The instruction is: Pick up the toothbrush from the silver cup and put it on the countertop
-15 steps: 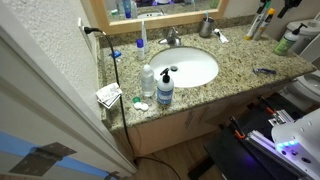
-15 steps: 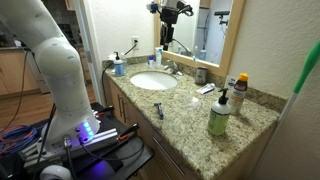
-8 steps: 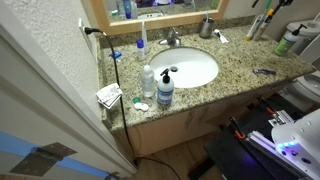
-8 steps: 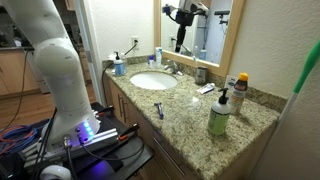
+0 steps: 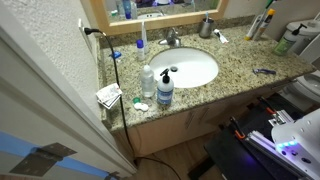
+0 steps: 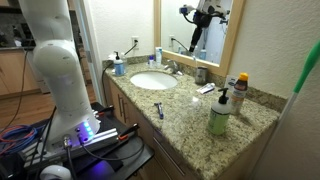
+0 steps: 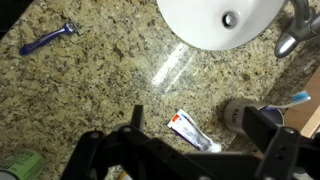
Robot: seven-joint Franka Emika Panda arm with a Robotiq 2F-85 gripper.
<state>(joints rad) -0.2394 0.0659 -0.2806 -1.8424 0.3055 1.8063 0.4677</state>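
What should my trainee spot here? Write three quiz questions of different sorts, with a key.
1. True or false: the toothbrush stands in the silver cup.
2. In the wrist view, what lies on the countertop just beside the cup? A) a toothpaste tube B) a comb C) a sponge
3. Fill in: the gripper hangs above the countertop with its jaws ____ and nothing between them.
Key: 1 true; 2 A; 3 open.
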